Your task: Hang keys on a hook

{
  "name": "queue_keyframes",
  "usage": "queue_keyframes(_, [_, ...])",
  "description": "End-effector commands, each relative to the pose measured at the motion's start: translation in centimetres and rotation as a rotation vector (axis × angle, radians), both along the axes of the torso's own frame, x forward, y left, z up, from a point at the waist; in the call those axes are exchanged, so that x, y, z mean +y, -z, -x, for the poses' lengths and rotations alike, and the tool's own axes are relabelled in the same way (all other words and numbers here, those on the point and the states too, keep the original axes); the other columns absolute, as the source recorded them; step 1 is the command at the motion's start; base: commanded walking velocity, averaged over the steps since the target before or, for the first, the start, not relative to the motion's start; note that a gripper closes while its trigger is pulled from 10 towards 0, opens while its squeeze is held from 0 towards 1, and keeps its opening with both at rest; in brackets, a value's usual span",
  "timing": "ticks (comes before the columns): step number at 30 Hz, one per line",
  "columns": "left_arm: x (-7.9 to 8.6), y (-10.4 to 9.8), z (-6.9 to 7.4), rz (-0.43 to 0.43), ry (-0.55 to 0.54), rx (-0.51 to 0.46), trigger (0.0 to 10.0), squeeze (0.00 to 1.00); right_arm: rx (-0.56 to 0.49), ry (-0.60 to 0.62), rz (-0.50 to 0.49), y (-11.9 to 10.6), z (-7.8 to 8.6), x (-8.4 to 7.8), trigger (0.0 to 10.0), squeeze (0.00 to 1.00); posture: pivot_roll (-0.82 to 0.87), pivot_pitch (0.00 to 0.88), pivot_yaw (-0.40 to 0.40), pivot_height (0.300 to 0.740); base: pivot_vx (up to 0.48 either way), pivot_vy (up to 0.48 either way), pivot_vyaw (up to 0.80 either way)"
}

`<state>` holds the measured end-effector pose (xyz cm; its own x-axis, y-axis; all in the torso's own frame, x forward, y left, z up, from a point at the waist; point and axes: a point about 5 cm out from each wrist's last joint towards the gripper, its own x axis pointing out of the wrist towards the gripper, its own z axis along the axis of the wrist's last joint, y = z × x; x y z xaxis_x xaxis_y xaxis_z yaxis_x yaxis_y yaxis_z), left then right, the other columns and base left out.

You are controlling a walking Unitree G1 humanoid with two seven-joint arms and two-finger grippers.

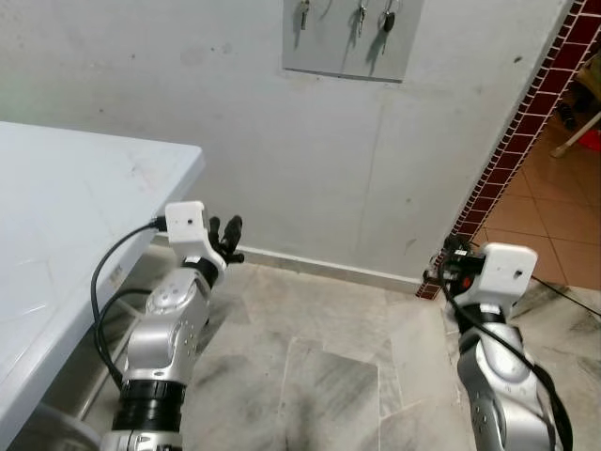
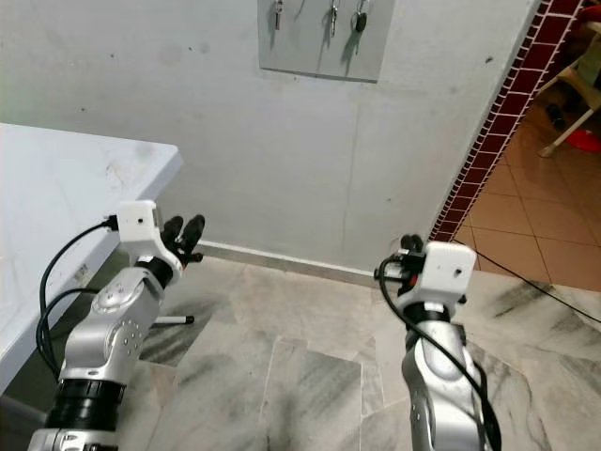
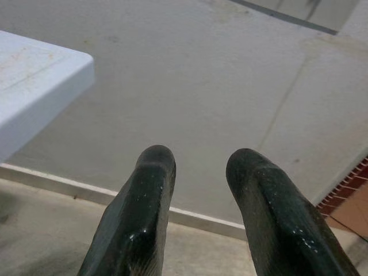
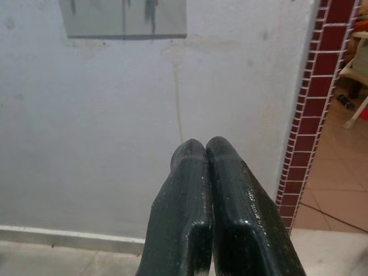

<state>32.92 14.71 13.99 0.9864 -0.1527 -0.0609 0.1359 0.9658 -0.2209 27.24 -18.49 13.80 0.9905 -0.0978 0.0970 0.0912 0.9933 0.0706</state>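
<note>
A grey hook board (image 1: 347, 42) is fixed high on the white wall, with three sets of keys (image 1: 361, 16) hanging from it. The board (image 4: 123, 18) also appears at the top of the right wrist view. My left gripper (image 1: 228, 237) is raised low beside the table corner, open with nothing between its fingers (image 3: 144, 213). My right gripper (image 2: 409, 250) is held up near the red brick edge, shut with its fingertips (image 4: 201, 155) pressed together and empty. Both grippers are far below the board.
A white table (image 1: 84, 207) stands at my left, its corner close to the left arm. A red brick wall edge (image 1: 512, 141) runs down on the right, with tiled floor (image 1: 563, 216) beyond. Grey marble floor (image 1: 329, 366) lies ahead.
</note>
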Motion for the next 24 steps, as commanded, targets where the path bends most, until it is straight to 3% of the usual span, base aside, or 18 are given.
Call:
queue_keyframes(1, [0.5,-0.66,-0.24,-0.002,-0.005,-0.026,10.0,0.0,-0.006,-0.005,-0.003,-0.07,-0.25,-0.05,10.0,0.0,0.09,0.057,-0.006,0.74,0.382,0.0,0.0])
queue_keyframes(6, [1.25,-0.92,-0.51,-0.011,-0.025,-0.038,10.0,0.0,-0.013,-0.015,-0.005,-0.25,-0.89,-0.04,10.0,0.0,0.1,0.044,-0.015,0.74,0.398,0.0,0.0])
queue_keyframes(24, [0.54,-0.38,-0.34,0.012,-0.021,-0.032,10.0,0.0,-0.018,-0.035,0.013,-0.16,-1.06,-0.22,10.0,0.0,0.1,0.032,-0.031,0.74,0.409,0.0,0.0])
